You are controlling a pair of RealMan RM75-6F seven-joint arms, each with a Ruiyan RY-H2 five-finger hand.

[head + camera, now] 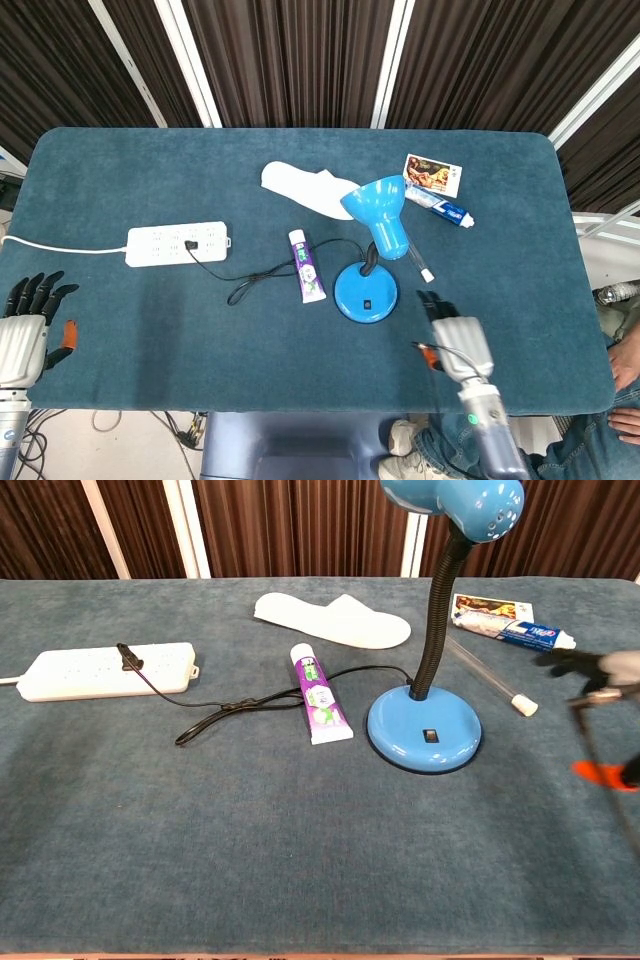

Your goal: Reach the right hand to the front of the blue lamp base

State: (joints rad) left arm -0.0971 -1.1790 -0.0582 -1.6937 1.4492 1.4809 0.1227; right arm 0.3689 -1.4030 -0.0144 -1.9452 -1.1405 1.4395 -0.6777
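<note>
My right hand [458,335] off to right of blue lamp base [366,294], apart from it, holding nothing, fingers loosely apart. Base mid-surface, switch facing me. Reach step done; now: drawing hand back rightward from base

The right hand [458,335] hovers over the table [120,320], holding nothing. The lamp base [366,293] lies up-left of it, apart; the tube [307,265] further left.

A staged robot test bench rather than a home: a table padded in dark teal fabric [120,170] fills mid-frame, backed across the top by dark pleated curtains [290,60] on white metal struts [190,60].
</note>
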